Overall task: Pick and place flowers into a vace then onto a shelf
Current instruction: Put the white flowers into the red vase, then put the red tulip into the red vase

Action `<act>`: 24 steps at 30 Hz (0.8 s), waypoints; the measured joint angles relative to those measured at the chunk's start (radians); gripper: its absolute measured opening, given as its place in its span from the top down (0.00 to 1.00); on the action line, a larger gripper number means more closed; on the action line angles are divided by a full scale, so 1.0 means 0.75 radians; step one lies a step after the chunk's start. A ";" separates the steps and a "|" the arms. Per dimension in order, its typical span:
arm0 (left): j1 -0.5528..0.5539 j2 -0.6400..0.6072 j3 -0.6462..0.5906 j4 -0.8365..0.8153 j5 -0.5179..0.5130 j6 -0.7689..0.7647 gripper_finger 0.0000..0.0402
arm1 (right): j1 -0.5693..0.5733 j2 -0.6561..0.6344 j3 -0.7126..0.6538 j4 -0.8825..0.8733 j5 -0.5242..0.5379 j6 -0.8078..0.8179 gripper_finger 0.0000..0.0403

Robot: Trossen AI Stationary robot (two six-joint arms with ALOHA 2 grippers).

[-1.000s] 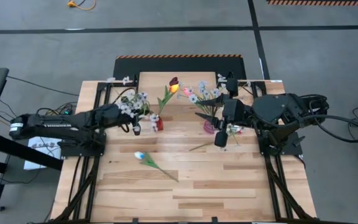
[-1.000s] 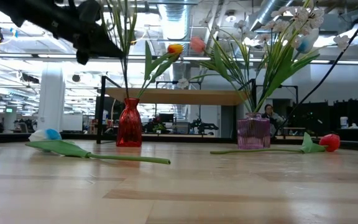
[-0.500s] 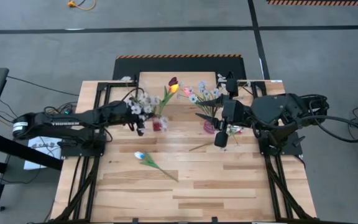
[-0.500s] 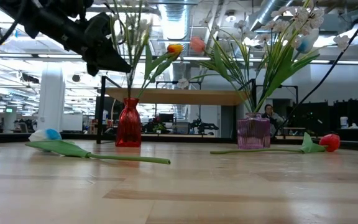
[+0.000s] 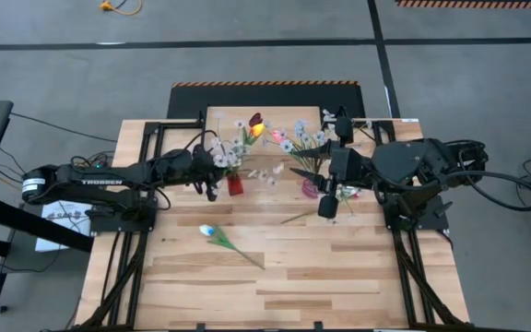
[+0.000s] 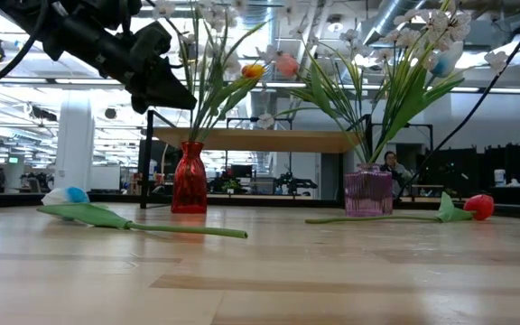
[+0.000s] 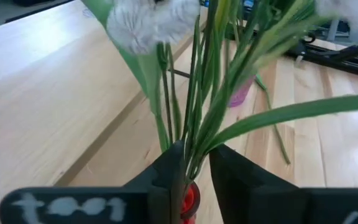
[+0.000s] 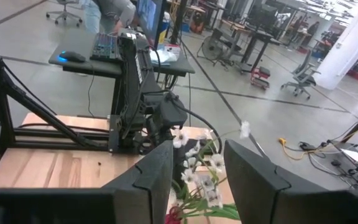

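The desk [image 5: 275,267] fills the middle of the high view, its near edge cut off. The shelf [image 5: 270,120] sits at the far edge; in the low view its board [image 6: 251,140] crosses behind both vases, legs partly hidden.

The left arm [image 5: 109,175] reaches in from the left edge. Its end effector [image 5: 212,178] hangs just above the red vase [image 5: 235,183], near the shelf. In the left wrist view the fingers [image 7: 169,171] stand a little apart with green stems [image 7: 194,124] passing through the gap; whether they pinch the stems cannot be told. The white blossom [image 7: 148,25] there is blurred and the vase mouth is only a red sliver.

The right arm [image 5: 422,166] lies over the right side, its end effector [image 5: 328,203] beside the pink vase [image 5: 312,187], fingers [image 8: 154,171] parted and empty. The arm covers part of a red tulip [image 6: 477,207] lying there.

Flowers [image 6: 404,63] fill the pink vase, their tops cut off in the low view. A white tulip [image 5: 224,240] lies loose mid-desk.
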 joint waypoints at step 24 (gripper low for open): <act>-0.001 -0.624 0.001 -0.383 -0.209 -0.146 0.78 | 0.000 0.000 0.000 -0.009 0.000 -0.001 0.65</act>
